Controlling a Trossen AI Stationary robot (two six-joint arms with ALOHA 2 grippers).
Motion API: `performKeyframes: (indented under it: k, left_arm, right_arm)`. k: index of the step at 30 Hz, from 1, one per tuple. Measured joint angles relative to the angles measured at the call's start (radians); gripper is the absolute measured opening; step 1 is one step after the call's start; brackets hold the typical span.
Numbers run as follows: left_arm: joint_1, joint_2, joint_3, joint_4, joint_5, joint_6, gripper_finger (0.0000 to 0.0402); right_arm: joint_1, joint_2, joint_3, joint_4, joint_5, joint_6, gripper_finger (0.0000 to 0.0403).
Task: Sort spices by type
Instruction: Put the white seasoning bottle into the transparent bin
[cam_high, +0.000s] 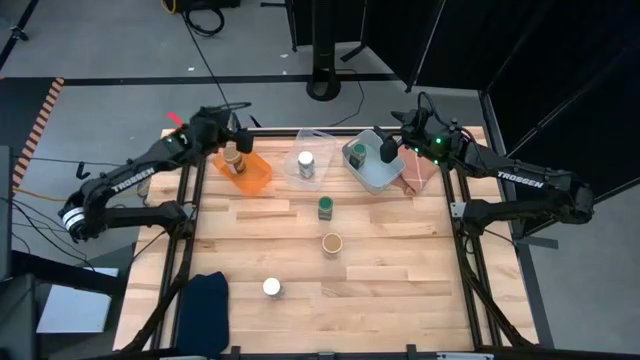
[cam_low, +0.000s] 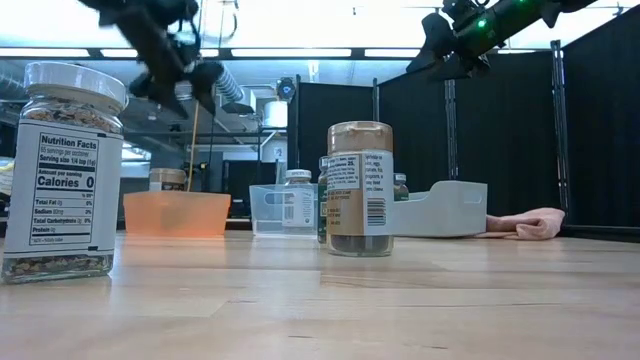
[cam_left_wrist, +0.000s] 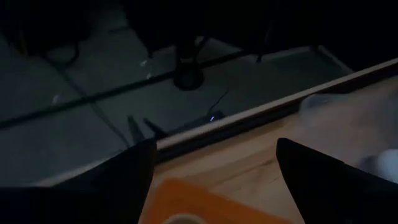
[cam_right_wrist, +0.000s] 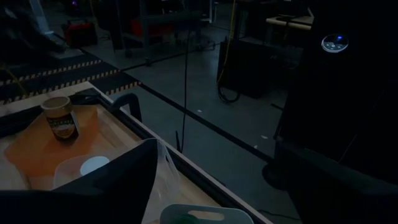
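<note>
Orange tray (cam_high: 256, 177) holds tan-topped jar (cam_high: 236, 158).

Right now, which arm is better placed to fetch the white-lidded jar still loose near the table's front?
Probably the left: the loose white-lidded jar sits on that arm's half of the table. The left pincer hangs open above the orange tray; the right pincer is over the grey-blue tray.

orange tray (cam_high: 256, 176); clear tray (cam_high: 318, 142); grey-blue tray (cam_high: 375, 176); dark cloth (cam_high: 204, 310)

A tan-topped spice jar (cam_right_wrist: 60, 117) stands upright in the orange tray (cam_right_wrist: 31, 155); a white-lidded jar (cam_right_wrist: 94, 165) sits in the clear tray (cam_right_wrist: 65, 169) just beside it.
</note>
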Motion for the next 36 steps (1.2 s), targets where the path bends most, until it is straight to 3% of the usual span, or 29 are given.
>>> performKeyframes:
  k: [3, 9, 17, 21, 26, 30, 36]
  left_arm:
    - [-0.036, 0.0, 0.117, -0.074, 0.016, 0.04, 0.0338]
    - [-0.156, -0.001, 0.337, -0.168, 0.17, 0.109, 0.0338]
    - [-0.425, -0.001, 0.447, -0.182, 0.351, 0.136, 0.0338]
    - [-0.595, 0.002, 0.439, -0.177, 0.328, 0.129, 0.0337]
    - [-0.74, 0.029, 0.431, -0.18, 0.188, 0.103, 0.0337]
    - [-0.78, 0.052, 0.431, -0.176, 0.121, 0.097, 0.0337]
    - [-0.781, 0.079, 0.431, -0.176, 0.12, 0.053, 0.0337]
  right_arm:
    - [0.0, 0.0, 0.0, 0.0, -0.003, 0.0, 0.0333]
    - [0.0, 0.0, 0.0, 0.0, -0.012, 0.0, 0.0334]
    - [0.006, 0.0, 0.0, 0.001, -0.053, 0.004, 0.0335]
    - [0.027, 0.0, 0.0, 0.001, -0.109, 0.002, 0.0336]
    - [0.098, 0.009, 0.0, 0.006, -0.18, -0.022, 0.0341]
    - [0.19, 0.056, 0.0, 0.016, -0.187, -0.075, 0.0343]
    - [0.289, 0.173, 0.0, 0.066, -0.147, -0.08, 0.0344]
